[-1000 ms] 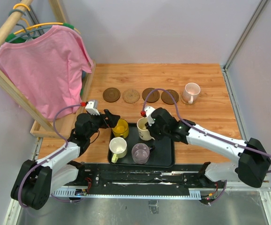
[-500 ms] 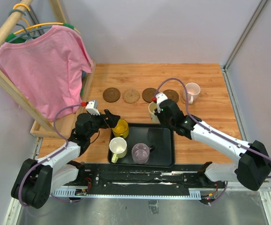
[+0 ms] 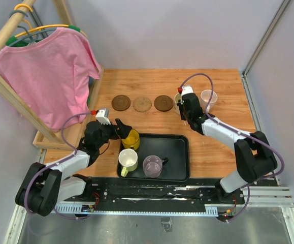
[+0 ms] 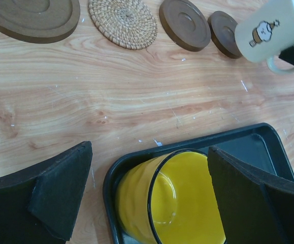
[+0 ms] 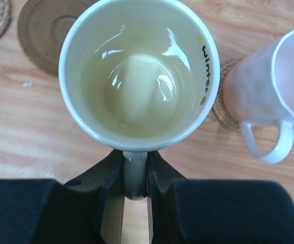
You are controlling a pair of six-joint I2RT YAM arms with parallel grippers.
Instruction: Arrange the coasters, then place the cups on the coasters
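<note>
one glossy cream cup (image 5: 139,76), handle clenched in right jaws; left jaws released.

The cream cup (image 5: 139,76) reads "winter" inside.

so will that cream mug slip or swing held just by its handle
Probably rigid and fairly heavy: the cream mug looks like thick-walled ceramic. Its glossy glaze may be slippery, and pinched only at the handle by the fingers, it could pivot.
</note>
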